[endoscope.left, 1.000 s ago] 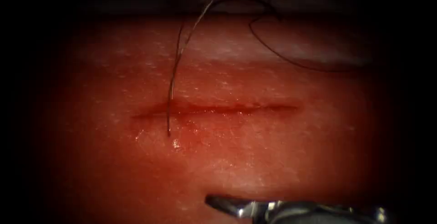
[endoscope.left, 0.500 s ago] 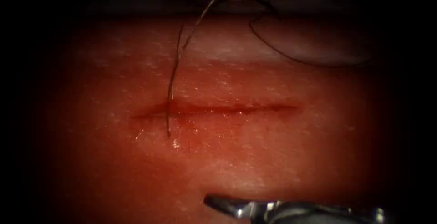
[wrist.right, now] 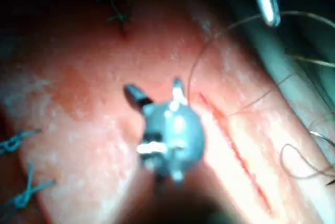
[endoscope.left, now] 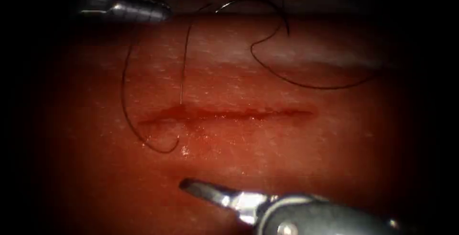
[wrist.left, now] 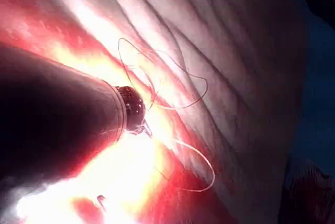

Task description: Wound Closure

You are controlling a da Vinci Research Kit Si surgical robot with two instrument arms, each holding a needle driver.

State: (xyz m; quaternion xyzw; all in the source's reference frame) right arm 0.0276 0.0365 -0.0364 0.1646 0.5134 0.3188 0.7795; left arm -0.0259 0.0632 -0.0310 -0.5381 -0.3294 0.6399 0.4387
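Lying loose on pink pork tissue [endoscope.left: 287, 168], thin curved steel needle [endoscope.left: 182, 84] is pointing at right part of red horizontal cut [endoscope.left: 229, 115], neither tool holding it. Dark thread [endoscope.left: 125, 96] is looping across cut's left end. Left tool [endoscope.left: 165, 13] is hovering with jaws pressed together, gripping dark thread. Right tool [wrist.right: 154, 89] is hovering with jaws spread, empty.

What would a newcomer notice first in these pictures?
First comes the long cut, running across the middle of the tissue with red fluid along it. Next is the dark thread, which loops over the cut's left end and curls again at the far right. The needle lies on the tissue above the cut. The left claw holds the thread, and the right claw is open and empty.
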